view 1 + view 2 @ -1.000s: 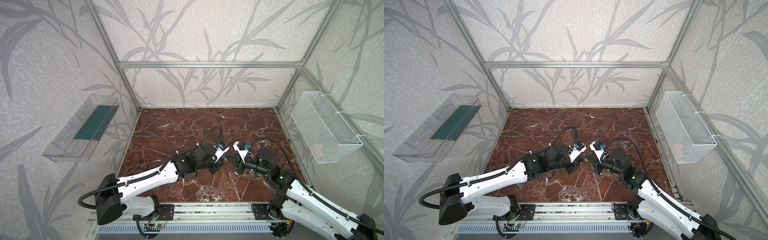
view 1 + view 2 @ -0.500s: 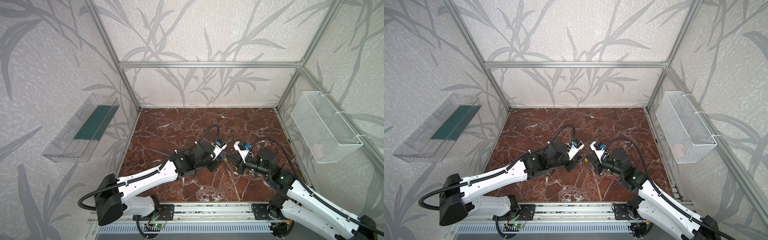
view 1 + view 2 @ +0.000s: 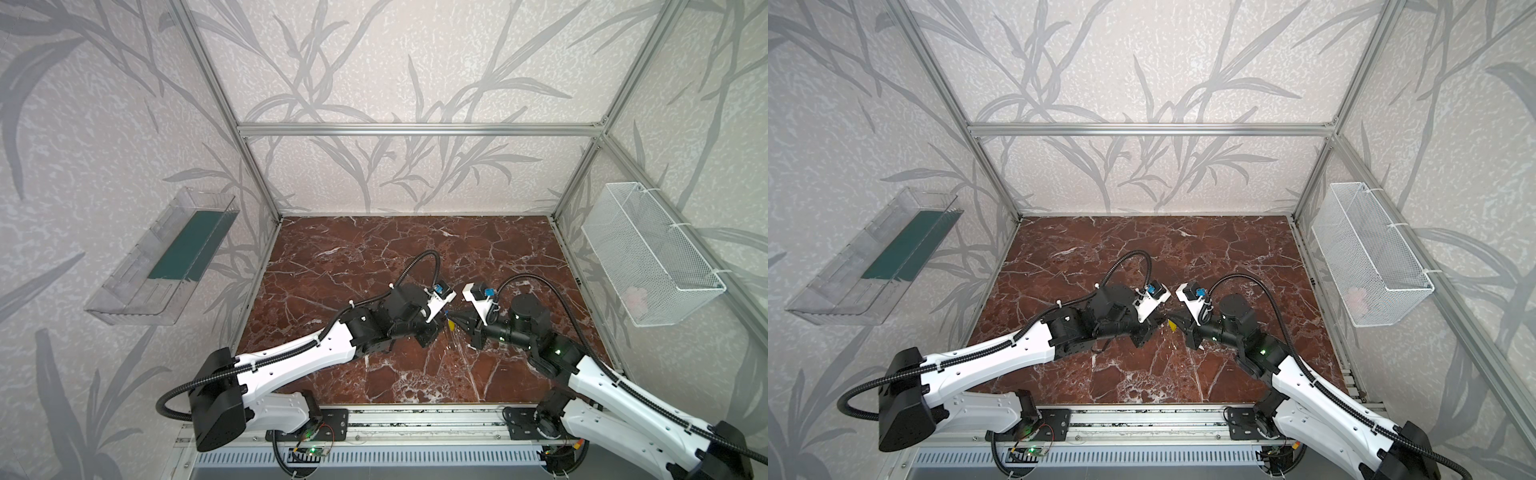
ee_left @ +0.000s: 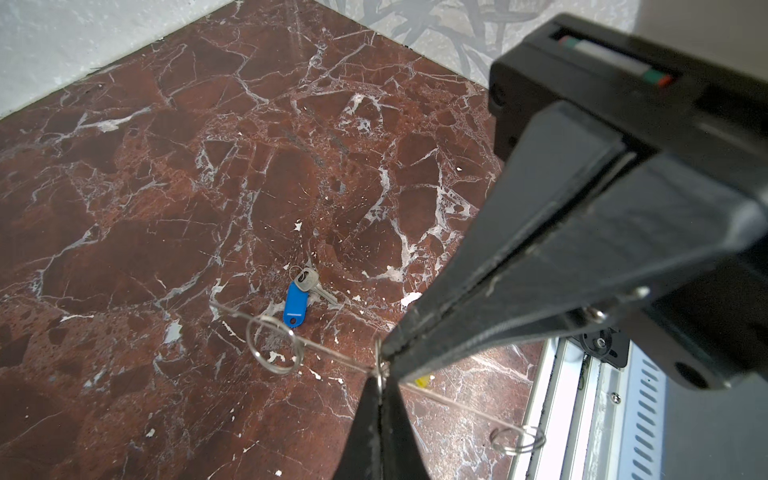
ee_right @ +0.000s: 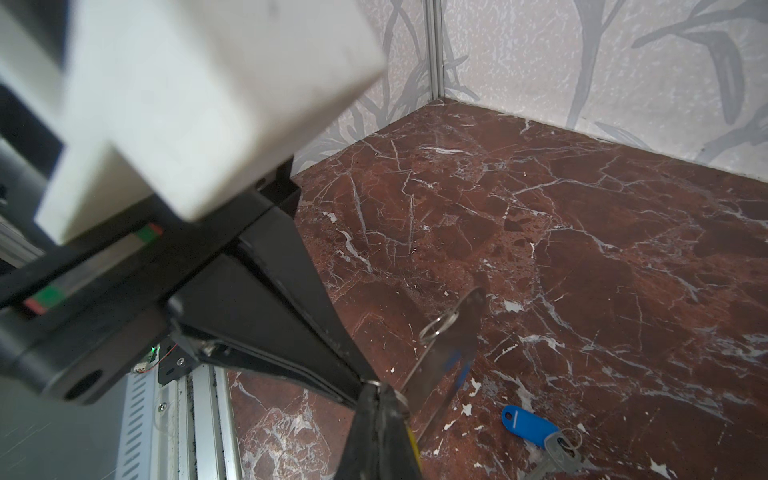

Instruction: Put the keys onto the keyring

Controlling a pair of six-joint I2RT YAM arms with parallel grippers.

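Left gripper (image 4: 379, 386), in from 8 o'clock, clamped shut, apparently on keyring (image 5: 446, 353), held airborne near centre of floor (image 3: 374, 257). Yellow key (image 5: 411, 438) dangling at pinch point. Right gripper (image 5: 378, 395), in from 4 o'clock, closed tip-to-tip, apparently on its ring. Blue key (image 4: 296, 302) loose on floor. Neither key confirmed attached; both outstanding.

Soft, even light fills both top views: the pale walls are bright and there are no hard shadows, only faint dark patches on the marble tabletop (image 3: 374, 257) beneath the arms. In the left wrist view the right gripper (image 4: 387, 358) looms large, its fingers (image 4: 540, 270) fairly clear, and the blue key tag (image 4: 296, 306) is sharp. In the right wrist view a white camera mount (image 5: 187, 104) near the lens is heavily blurred.
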